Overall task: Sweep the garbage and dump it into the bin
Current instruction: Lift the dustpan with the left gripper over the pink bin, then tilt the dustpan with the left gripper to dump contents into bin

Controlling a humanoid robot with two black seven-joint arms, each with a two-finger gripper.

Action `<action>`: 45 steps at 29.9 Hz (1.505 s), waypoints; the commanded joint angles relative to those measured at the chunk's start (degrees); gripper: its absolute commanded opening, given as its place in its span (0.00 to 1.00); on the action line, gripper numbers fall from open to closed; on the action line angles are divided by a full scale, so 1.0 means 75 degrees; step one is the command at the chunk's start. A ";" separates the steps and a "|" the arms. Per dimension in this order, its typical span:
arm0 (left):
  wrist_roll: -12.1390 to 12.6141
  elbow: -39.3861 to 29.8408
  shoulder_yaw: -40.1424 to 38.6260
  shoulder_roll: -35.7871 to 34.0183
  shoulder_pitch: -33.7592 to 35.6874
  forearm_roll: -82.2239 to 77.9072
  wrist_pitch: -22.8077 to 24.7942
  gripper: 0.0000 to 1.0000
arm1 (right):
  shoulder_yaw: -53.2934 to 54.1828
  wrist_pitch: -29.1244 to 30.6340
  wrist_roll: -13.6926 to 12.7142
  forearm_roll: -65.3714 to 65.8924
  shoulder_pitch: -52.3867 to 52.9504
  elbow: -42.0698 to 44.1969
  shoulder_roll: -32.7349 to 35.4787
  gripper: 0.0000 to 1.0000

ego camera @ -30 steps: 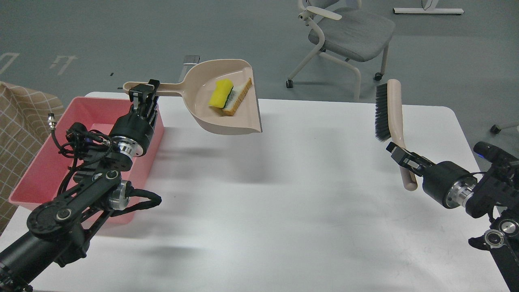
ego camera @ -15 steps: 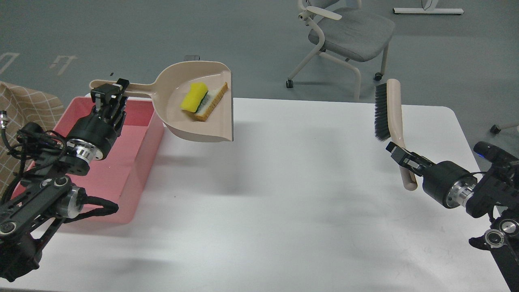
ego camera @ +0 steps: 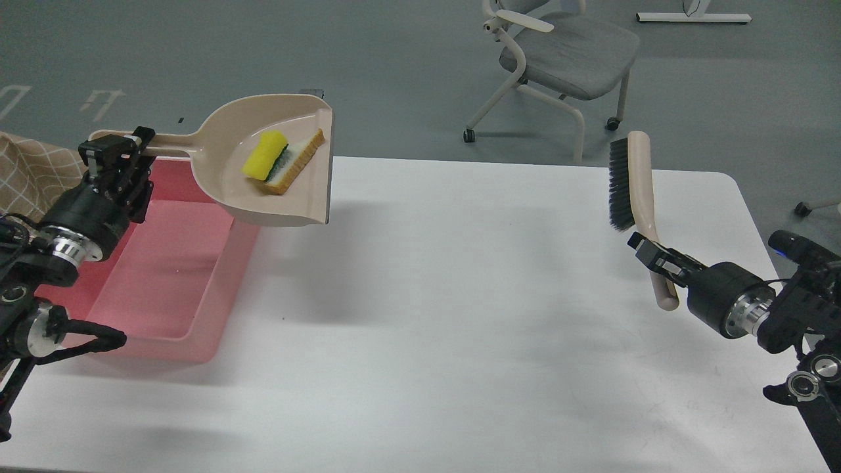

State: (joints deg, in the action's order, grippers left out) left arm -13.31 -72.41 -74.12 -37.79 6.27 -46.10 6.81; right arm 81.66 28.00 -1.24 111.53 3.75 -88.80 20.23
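My left arm (ego camera: 46, 263) is matte black, built from rounded housings with a bright silver metal ring behind the wrist cylinder. A thick black cable in a ribbed sleeve loops out from its lower part, and a pale grey disc sits at one joint. My left gripper (ego camera: 115, 150) is black with small white patches on the finger blocks. My right arm (ego camera: 782, 315) is the same matte black, with a smooth barrel-shaped wrist ending in a shiny silver flange. A small blue light glows on the housing above it. Lower down, a round silver cap marks a joint. My right gripper (ego camera: 657, 259) is black and angular, with pale marks on its fingers.
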 commanded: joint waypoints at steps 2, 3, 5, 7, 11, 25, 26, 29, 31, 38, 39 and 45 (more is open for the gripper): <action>-0.0450 0.0898 -0.0114 -0.0270 0.0008 0.0123 0.0661 0.00 | -0.0013 0.0000 -0.0011 0.0000 0.0003 0.0016 0.0021 0.10; -0.0452 0.0901 -0.0114 -0.0271 0.0008 0.0123 0.0663 0.00 | -0.0013 0.0000 -0.0011 0.0000 0.0003 0.0016 0.0021 0.10; -0.0546 0.1309 -0.0184 -0.0376 0.0067 0.0158 0.0931 0.00 | -0.0013 0.0000 -0.0011 0.0000 0.0003 0.0016 0.0021 0.10; -0.0557 0.1532 -0.0277 -0.0446 0.0067 0.0240 0.1084 0.00 | -0.0024 0.0000 0.0001 0.0012 0.0003 0.0004 0.0021 0.10; -0.0791 0.1907 -0.0325 -0.0668 0.0102 0.0252 0.1342 0.00 | -0.0036 0.0000 -0.0011 0.0012 0.0062 0.0016 -0.0014 0.10; -0.1717 0.2025 -0.0313 -0.1805 0.0008 0.0194 0.1671 0.00 | -0.0071 0.0000 -0.0011 0.0012 0.0086 0.0016 -0.0026 0.10; -0.1776 0.2026 -0.0302 -0.1852 -0.0003 0.0158 0.1671 0.00 | -0.0071 0.0000 -0.0011 0.0012 0.0086 0.0028 -0.0026 0.10; -0.1917 0.2072 -0.0301 -0.2028 -0.0073 0.0146 0.1682 0.00 | -0.0071 0.0000 -0.0011 0.0012 0.0086 0.0028 -0.0037 0.10; -0.1959 0.2142 -0.0278 -0.2273 -0.0272 0.0123 0.1671 0.00 | -0.0060 0.0000 -0.0011 0.0012 0.0086 0.0074 -0.0049 0.10; -0.1959 0.2623 -0.0219 -0.2614 -0.0507 0.0017 0.1659 0.00 | -0.0071 0.0000 -0.0011 0.0012 0.0109 0.0086 -0.0073 0.10; -0.1959 0.2693 -0.0219 -0.2672 -0.0589 -0.0041 0.1613 0.00 | -0.0071 0.0000 -0.0011 0.0012 0.0109 0.0098 -0.0073 0.10; -0.1959 0.2717 -0.0219 -0.2859 -0.0624 -0.0568 0.1460 0.00 | -0.0071 0.0000 -0.0011 0.0012 0.0168 0.0156 -0.0073 0.10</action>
State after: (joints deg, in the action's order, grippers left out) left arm -28.01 -52.14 -75.76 -57.97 1.71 -48.56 18.25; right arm 81.21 28.00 -1.32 111.62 4.83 -87.82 19.69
